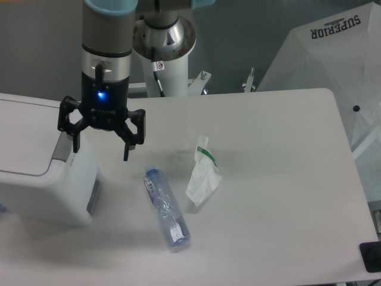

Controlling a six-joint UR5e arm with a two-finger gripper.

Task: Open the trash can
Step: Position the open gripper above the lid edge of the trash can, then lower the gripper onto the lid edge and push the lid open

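- The trash can (41,173) sits at the far left of the table (286,196), its lid down and flat; nothing of its inside shows, so I cannot tell what it holds.
- The grey tab (61,147) lies on the trash can's right edge, about midway along it.
- The gripper (101,152) hangs just right of that tab, fingers spread wide and holding nothing; one fingertip (75,149) is right beside the tab, the other (126,156) hangs out past the trash can's side, over the table.
- Risk, as I judge it: a push that lands off the tab, on the lid rim or the corner, would fail to release the lid, or could shove the whole light trash can sideways.
- Risk: with fingers this wide, one could catch the trash can's side wall on the way down.
- Right of the trash can, a clear plastic bottle (166,208) lies on its side, apparently empty; a drifting arm could knock it rolling.
- Further right of the trash can, a crumpled white wrapper (203,177) lies near the bottle's top end, well clear of the lid.
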